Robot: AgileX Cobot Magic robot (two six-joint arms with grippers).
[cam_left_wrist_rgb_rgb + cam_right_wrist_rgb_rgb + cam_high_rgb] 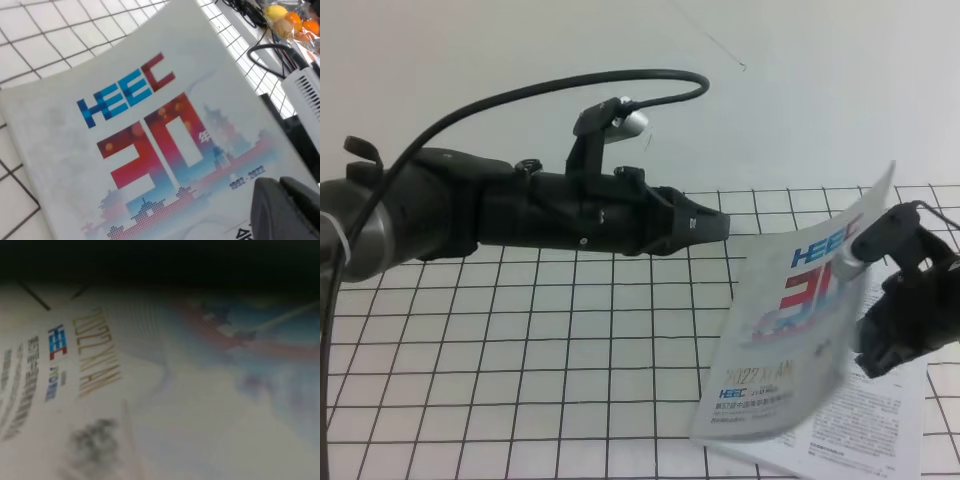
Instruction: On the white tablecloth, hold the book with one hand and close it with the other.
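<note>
Clearly, book point(790, 330) cover reads "HEEC" and "30".

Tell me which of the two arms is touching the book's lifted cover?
The right arm, the smaller one at the picture's right edge. Its tip meets the raised cover of the book, while the thick left arm with the looping cable stops short of it.

White book point(790, 330) cover with blue lettering, seemingly red-blue numerals, black-gridded white tablecloth point(520, 380)
</note>
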